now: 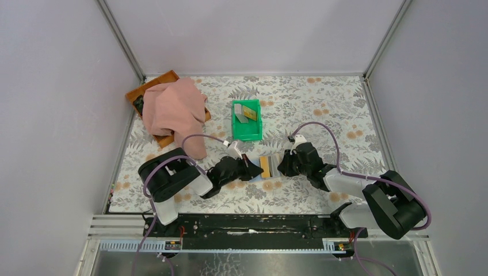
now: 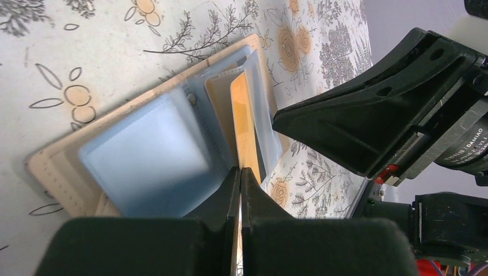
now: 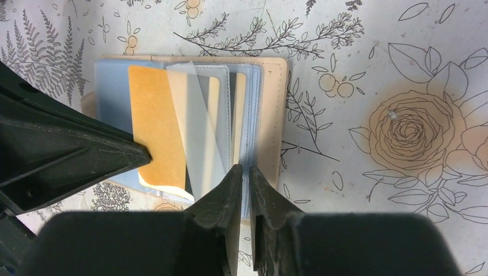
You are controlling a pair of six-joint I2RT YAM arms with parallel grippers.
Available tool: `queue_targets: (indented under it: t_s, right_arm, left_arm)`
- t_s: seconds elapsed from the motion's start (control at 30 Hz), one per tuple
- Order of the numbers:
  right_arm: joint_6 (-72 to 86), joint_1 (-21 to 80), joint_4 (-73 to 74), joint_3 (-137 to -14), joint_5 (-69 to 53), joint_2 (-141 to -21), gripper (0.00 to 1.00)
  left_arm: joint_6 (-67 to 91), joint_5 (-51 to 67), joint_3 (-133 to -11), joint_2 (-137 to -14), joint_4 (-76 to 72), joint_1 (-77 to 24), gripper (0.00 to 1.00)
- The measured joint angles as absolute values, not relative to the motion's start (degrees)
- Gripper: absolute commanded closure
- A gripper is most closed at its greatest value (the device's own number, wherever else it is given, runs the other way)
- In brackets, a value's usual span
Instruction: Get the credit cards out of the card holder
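Yellow credit card (image 2: 243,112) in left pincer (image 2: 240,171)

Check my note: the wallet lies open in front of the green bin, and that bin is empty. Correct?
Not empty: the top view shows two cards in the green bin. The wallet does lie open in front of it.

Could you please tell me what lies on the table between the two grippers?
The open card holder, a yellow card showing in it; the top external view shows this.
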State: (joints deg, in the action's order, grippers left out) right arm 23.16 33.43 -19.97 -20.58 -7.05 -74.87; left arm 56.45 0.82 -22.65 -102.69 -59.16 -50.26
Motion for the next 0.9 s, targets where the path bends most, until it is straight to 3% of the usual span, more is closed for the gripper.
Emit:
queue_targets:
  t_s: [0.37, 0.7, 0.9]
  right_arm:
    - [23.18, 33.43, -19.97, -20.58, -7.07, -75.02, 0.84]
    - [23.2, 33.43, -19.9, -20.4, -8.23, -74.15, 0.84]
    - [24.99, 33.43, -17.28, -18.31, -9.69, -57.95, 0.75]
  left_arm:
    - [57.1, 3.11, -17.12, -101.06, -63.33, -47.4, 1.0]
    - [51.29, 10.87, -13.37, -91.33, -61.25, -45.47, 1.0]
    - [43.18, 18.46, -16.51, -82.3, -52.9, -45.28, 1.0]
